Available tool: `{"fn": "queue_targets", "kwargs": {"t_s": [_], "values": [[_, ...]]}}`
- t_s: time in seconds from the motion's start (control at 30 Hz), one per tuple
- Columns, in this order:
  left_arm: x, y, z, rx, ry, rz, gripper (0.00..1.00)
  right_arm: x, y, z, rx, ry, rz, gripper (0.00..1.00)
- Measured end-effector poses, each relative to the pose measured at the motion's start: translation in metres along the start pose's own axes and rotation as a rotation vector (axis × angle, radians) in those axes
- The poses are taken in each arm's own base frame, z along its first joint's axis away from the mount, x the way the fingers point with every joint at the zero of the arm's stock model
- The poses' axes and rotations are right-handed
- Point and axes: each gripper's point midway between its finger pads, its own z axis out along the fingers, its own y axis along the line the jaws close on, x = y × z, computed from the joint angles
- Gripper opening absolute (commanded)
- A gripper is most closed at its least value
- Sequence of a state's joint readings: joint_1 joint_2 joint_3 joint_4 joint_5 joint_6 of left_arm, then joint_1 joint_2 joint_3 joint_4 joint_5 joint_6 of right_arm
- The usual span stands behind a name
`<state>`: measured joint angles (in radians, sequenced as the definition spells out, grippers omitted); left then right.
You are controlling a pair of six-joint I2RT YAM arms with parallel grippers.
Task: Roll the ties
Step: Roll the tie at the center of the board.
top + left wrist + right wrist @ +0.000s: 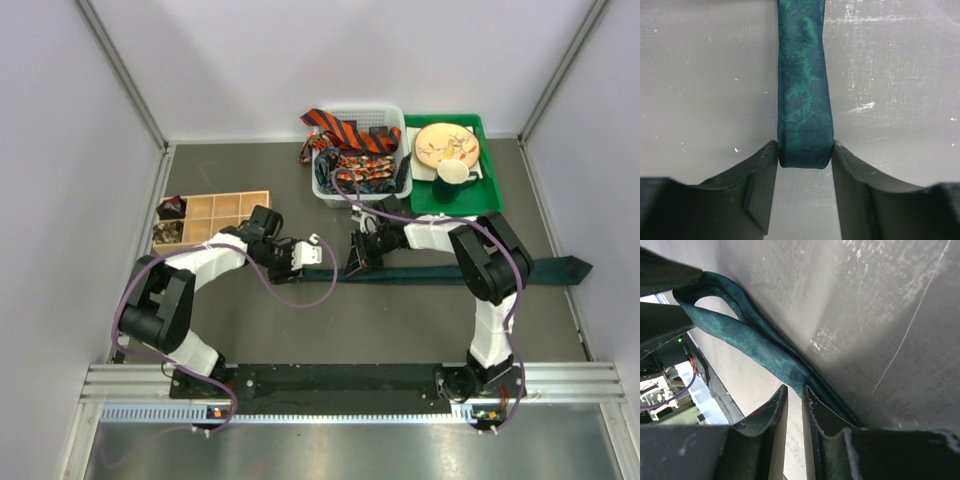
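Since the teal tie (430,276) lies stretched flat across the grey tabletop (400,330), wide end well off to your right and narrow end near the middle, most of its length is loose. It'll likely drag or skew once you start rolling.

Your right hand (795,387) is almost pressed together, pinching the tie near the narrow end, with a slack loop (720,325) raised just beyond the pinch. Risk: thin, slick fabric slips out of that tip pinch and the loop flops flat.

Your left hand (805,150) is half spread, fingers (760,170) touching both edges of the narrow end; can't tell if it truly grips. Risk: squeezing edgewise buckles the end, so the roll starts crooked. The hands are near each other, so watch for a bump.
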<state>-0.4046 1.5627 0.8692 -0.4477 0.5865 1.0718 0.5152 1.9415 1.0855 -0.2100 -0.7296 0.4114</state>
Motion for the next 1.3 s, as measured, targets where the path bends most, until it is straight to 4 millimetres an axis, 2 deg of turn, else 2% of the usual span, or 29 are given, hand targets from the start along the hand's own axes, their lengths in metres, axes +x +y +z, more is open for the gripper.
{"fn": "queue_targets", "kwargs": {"t_s": [0.23,0.33,0.4,0.57,0.7,0.9,1.07,1.2,1.3], "values": [[-0.007,-0.008,0.003,0.028,-0.003,-0.010,0.39,0.000,-0.001,0.000,0.006,-0.002,-0.002,0.18],[-0.021,-0.012,0.003,0.039,-0.022,-0.004,0.38,0.000,-0.001,0.001,0.006,-0.002,-0.002,0.18],[-0.038,-0.013,0.003,0.042,-0.048,0.004,0.38,0.000,-0.001,0.001,0.009,-0.003,-0.002,0.18],[-0.069,-0.009,0.003,0.028,-0.099,0.008,0.38,0.001,0.000,0.002,0.010,0.000,-0.009,0.19],[-0.083,-0.010,0.009,0.024,-0.123,0.006,0.38,0.001,0.000,0.002,0.008,0.000,-0.014,0.20],[-0.097,-0.009,0.034,0.032,-0.147,-0.026,0.37,0.001,0.003,0.001,-0.001,0.002,-0.017,0.22],[-0.095,-0.004,0.046,0.026,-0.152,-0.056,0.36,0.004,0.010,-0.004,-0.013,0.007,-0.020,0.33],[-0.094,-0.002,0.050,0.022,-0.153,-0.053,0.35,0.008,0.019,-0.020,-0.049,-0.006,-0.019,0.47],[-0.094,-0.001,0.051,0.021,-0.155,-0.051,0.35,0.013,0.025,-0.032,-0.093,-0.028,-0.021,0.53]]}}
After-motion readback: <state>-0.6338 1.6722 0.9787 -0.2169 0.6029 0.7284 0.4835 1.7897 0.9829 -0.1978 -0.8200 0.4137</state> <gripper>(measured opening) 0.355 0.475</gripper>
